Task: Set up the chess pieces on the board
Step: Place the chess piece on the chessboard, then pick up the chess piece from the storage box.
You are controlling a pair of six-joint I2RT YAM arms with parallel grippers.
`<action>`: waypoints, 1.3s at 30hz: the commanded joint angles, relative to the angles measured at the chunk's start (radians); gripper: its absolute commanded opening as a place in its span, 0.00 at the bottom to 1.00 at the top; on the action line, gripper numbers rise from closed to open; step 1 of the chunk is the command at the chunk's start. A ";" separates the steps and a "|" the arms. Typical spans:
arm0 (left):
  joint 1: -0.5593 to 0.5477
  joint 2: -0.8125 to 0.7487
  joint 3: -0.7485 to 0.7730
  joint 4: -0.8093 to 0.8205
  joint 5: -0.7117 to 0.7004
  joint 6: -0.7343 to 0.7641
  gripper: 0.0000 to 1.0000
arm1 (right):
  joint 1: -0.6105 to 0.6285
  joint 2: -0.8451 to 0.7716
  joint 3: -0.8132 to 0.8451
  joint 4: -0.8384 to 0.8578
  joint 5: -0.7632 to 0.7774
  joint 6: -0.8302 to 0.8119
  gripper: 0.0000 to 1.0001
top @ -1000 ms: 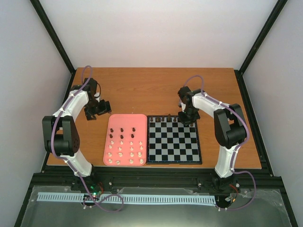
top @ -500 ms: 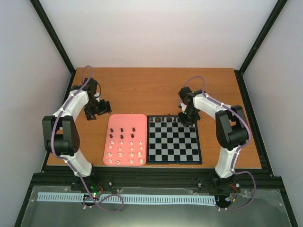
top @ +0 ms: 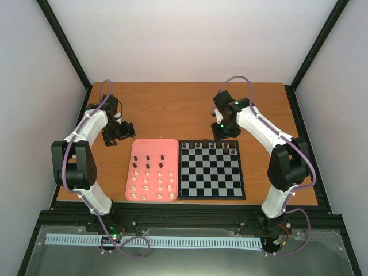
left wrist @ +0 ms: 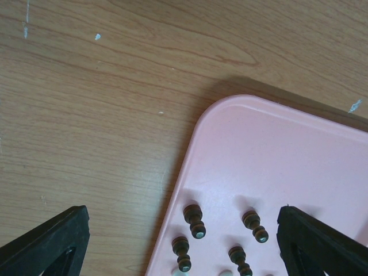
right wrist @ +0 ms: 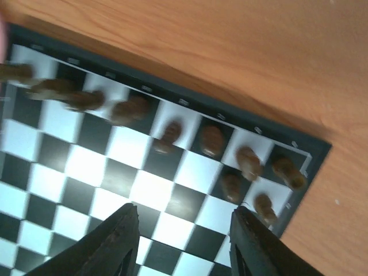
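lifted off the board (top: 210,179), the right gripper (top: 225,130) is now held beyond its far edge, fingers apart, empty. dark chess pieces (right wrist: 211,141) are packed along the far row and could be toppled by a low return. left gripper (top: 119,132) is held wide by the tray (top: 153,142).

tabletop (left wrist: 86,115): wood grain, smooth, lightly scuffed
tray (left wrist: 276,149): pink plastic, smooth, matt
board (right wrist: 75,161): smooth, glossy
chess pieces (left wrist: 194,214): dark, faint sheen

An orange-brown wooden table (top: 172,109) stands between pale walls (top: 195,40), with black frame struts (top: 63,43) at 11 and 1 o'clock.
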 commanded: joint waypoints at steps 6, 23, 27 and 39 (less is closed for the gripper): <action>0.000 -0.001 0.031 -0.001 0.006 0.007 1.00 | 0.275 0.209 0.340 -0.041 -0.115 0.020 0.47; 0.000 -0.032 -0.001 0.011 0.026 0.003 1.00 | 0.447 0.621 0.729 -0.080 -0.235 -0.043 0.45; 0.000 -0.033 0.000 0.014 0.033 0.002 1.00 | 0.471 0.657 0.750 -0.101 -0.238 -0.060 0.45; 0.000 -0.046 -0.016 0.020 0.037 0.002 1.00 | 0.486 0.707 0.758 -0.131 -0.176 -0.038 0.39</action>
